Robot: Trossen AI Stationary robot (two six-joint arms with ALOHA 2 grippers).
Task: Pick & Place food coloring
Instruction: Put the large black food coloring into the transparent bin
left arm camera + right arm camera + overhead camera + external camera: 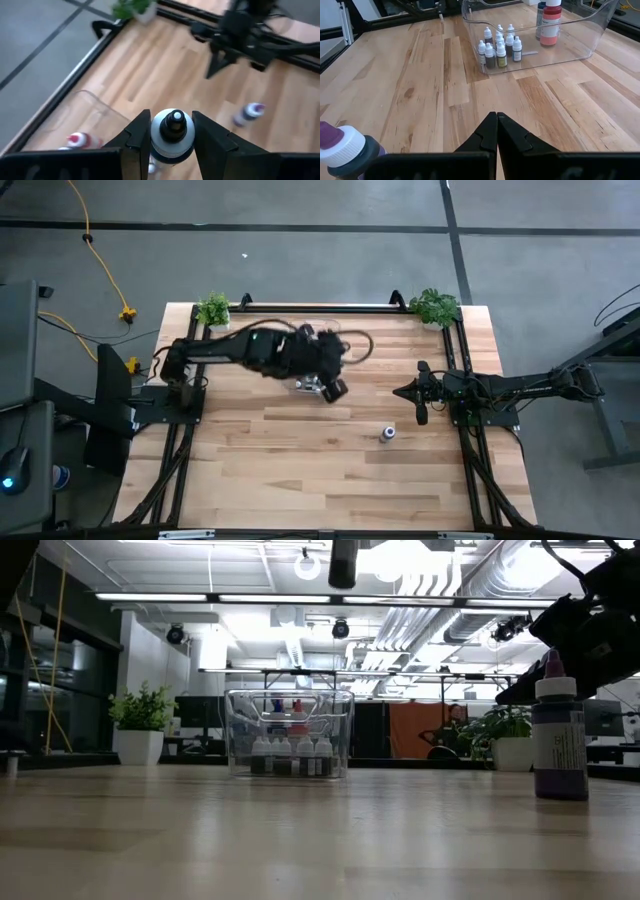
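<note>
My left gripper [331,388] hangs in the air above the clear bin's [290,735] near side, shut on a food coloring bottle [172,131] with a white top and a dark tip. In the bin stand several tiny white-capped bottles [498,46] and a larger red one [551,20]. A purple food coloring bottle [559,740] stands upright on its base on the table, right of the bin and near my right gripper [496,120]. That gripper rests shut and low at the table's right side [415,398]. My left gripper pinches the bottle between its two fingers, one on each side of the white upper part [156,140] just below the cap. The wrist view looks down onto the cap along the fingers. The bottle is lifted clear of table and bin.
Two small potted plants [213,310] [435,306] stand at the table's far corners. A dark frame rail [320,307] runs along the far edge. Bare wood lies between the bin and the table's near edge.
</note>
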